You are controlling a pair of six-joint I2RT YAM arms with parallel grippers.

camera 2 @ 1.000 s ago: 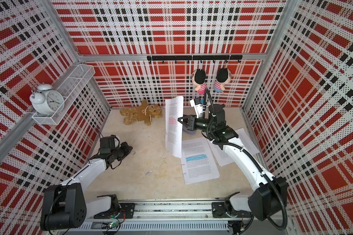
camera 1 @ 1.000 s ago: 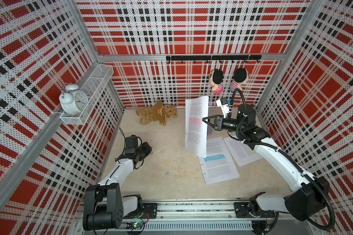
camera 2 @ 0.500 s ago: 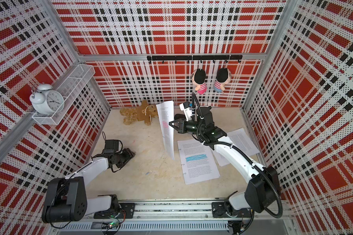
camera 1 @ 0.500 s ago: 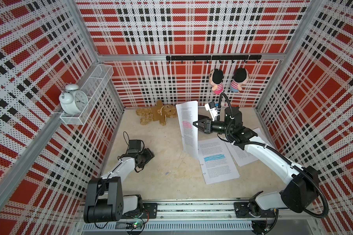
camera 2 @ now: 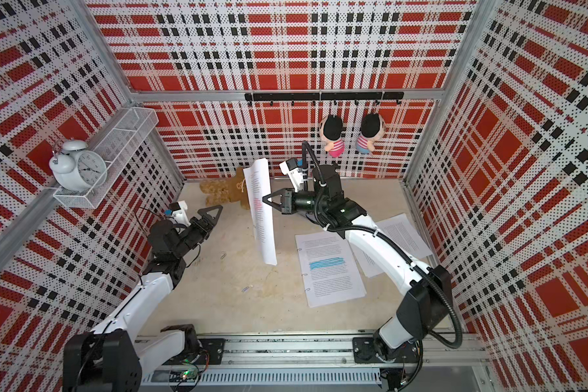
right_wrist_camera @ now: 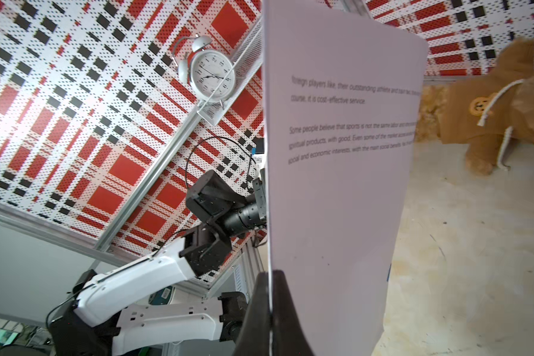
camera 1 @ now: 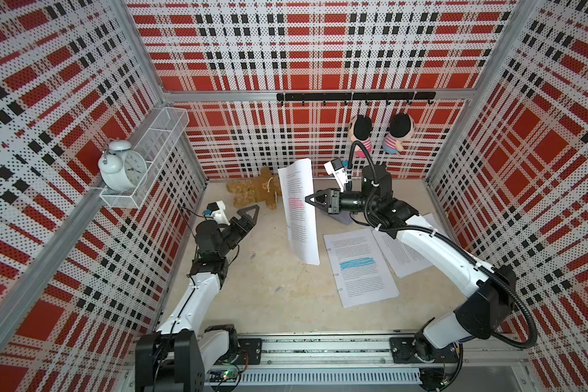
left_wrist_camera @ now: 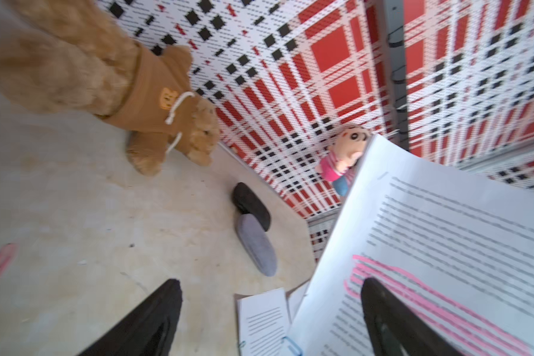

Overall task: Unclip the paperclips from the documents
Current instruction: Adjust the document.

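- One pink-highlighted document (camera 1: 298, 220) raised off the worktop (camera 1: 272, 315), upright, printed face turned toward the left arm.
- Clamped on one long edge, level with the pink band, by right tool (camera 1: 307, 200); fingers (right_wrist_camera: 255, 314) pressed shut on both faces of the sheets (plainest in the right wrist view).
- Lower corner hanging clear of the worktop.
- Left tool (camera 1: 252, 220) spread wide, gripping nothing, pointed at the printed face, near the page yet apart from it in both top views.
- Blue paperclip (left_wrist_camera: 292, 345) clipped on the page's free long edge, opposite the clamped one.
- Blue-highlighted document (camera 1: 360, 268) flat on the worktop beside the right arm, tiny margin paperclips (camera 1: 336, 274) along its near long edge (colours too small to tell).
- Third document (camera 1: 406, 253) flat just beyond it, partly covered by the right arm, highlight hidden.
- Loose on bare worktop between left arm and held page: first stray paperclip (camera 1: 253, 254) near left tool, second stray paperclip (camera 1: 278, 289) nearer the front rail.
- Teddy bear (camera 1: 253, 191) by the back wall, partly hidden behind the held page.
- Held page also blocking the right wrist view of left tool's fingers.
- Alarm clock (camera 1: 124, 166) in a wire basket (camera 1: 157, 149) on the side wall; two dolls (camera 1: 362, 134) hanging at the back.
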